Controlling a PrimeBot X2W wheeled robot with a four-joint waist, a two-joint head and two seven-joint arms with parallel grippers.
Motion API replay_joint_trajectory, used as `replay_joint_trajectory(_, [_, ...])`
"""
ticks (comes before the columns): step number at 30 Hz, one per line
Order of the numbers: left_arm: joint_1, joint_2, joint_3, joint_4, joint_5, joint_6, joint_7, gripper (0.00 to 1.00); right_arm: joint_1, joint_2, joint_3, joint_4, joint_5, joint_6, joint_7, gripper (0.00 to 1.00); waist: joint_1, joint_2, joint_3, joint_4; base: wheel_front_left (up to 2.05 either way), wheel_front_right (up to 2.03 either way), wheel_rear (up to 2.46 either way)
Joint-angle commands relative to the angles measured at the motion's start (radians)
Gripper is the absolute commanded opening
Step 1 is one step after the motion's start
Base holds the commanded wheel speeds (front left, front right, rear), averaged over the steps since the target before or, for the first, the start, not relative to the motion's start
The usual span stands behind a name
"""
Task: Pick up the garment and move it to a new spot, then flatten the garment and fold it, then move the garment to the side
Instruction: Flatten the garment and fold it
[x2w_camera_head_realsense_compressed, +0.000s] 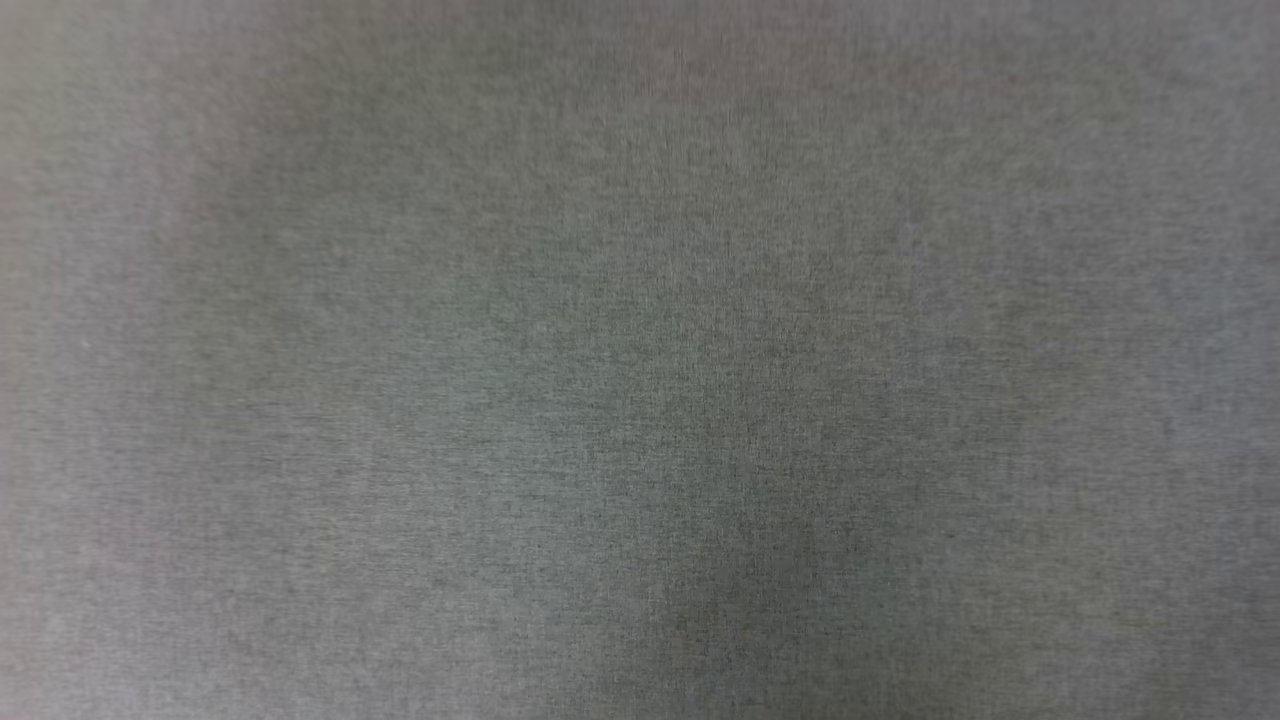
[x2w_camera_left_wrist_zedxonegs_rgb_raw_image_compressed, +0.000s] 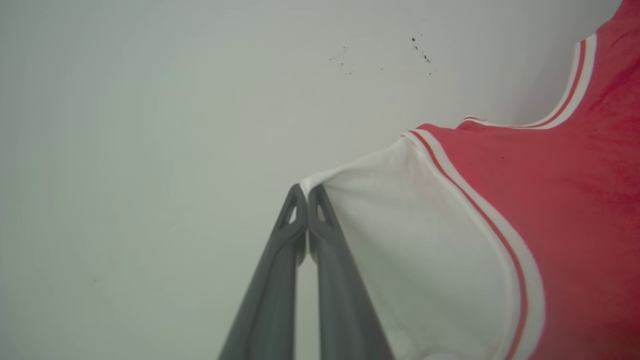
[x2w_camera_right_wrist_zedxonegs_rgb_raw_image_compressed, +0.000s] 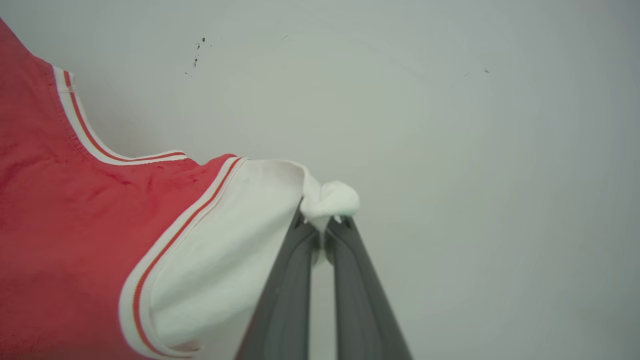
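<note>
The garment (x2w_camera_left_wrist_zedxonegs_rgb_raw_image_compressed: 560, 200) is a red jersey with white sleeve panels edged by thin red stripes. In the left wrist view it fills the right side, and my left gripper (x2w_camera_left_wrist_zedxonegs_rgb_raw_image_compressed: 306, 192) is shut on the corner of its white sleeve. In the right wrist view the garment (x2w_camera_right_wrist_zedxonegs_rgb_raw_image_compressed: 65, 220) fills the left side. There my right gripper (x2w_camera_right_wrist_zedxonegs_rgb_raw_image_compressed: 324, 220) is shut on the bunched tip of the other white sleeve, which bulges just beyond the fingertips. The red neckline with its striped trim dips between the two held corners.
A pale, plain surface (x2w_camera_left_wrist_zedxonegs_rgb_raw_image_compressed: 150, 125) lies behind the garment in both wrist views, with a few small dark specks (x2w_camera_left_wrist_zedxonegs_rgb_raw_image_compressed: 420, 50) on it. The head view is a blurred grey-green woven cloth (x2w_camera_head_realsense_compressed: 640, 360) seen from very close.
</note>
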Motion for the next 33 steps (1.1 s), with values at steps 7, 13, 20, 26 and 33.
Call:
replay_joint_trajectory(7, [-0.082, -0.041, 0.024, 0.101, -0.008, -0.004, -0.066, 0.0, -0.168, 0.052, 0.049, 0.155, -0.07, -0.001, -0.093, 0.0, -0.0001, 0.0, 0.086, 0.011, 0.0, 0.0, 0.0])
replay_joint_trajectory(13, [-0.061, -0.059, 0.023, 0.158, -0.028, -0.019, -0.109, 0.0, -0.197, 0.069, 0.11, 0.255, -0.058, -0.001, -0.163, 0.0, -0.0001, 0.0, 0.122, 0.015, 0.0, 0.0, 0.0])
replay_joint_trajectory(20, [0.047, -0.074, 0.008, 0.209, -0.064, -0.035, -0.18, 0.0, -0.105, 0.076, 0.187, 0.339, -0.007, -0.001, -0.255, 0.0, -0.0001, 0.0, 0.104, 0.009, 0.0, 0.0, 0.0])
replay_joint_trajectory(26, [0.237, -0.067, -0.001, 0.204, -0.107, -0.037, -0.271, 0.0, 0.069, 0.08, 0.236, 0.355, 0.073, -0.001, -0.367, 0.0, -0.0001, 0.0, 0.033, -0.005, 0.0, 0.0, 0.0])
replay_joint_trajectory(33, [0.556, -0.055, -0.012, 0.115, -0.174, 0.006, -0.334, 0.0, 0.362, 0.027, 0.302, 0.283, 0.171, -0.001, -0.445, 0.0, -0.0001, 0.0, -0.063, 0.001, 0.0, 0.0, 0.0])
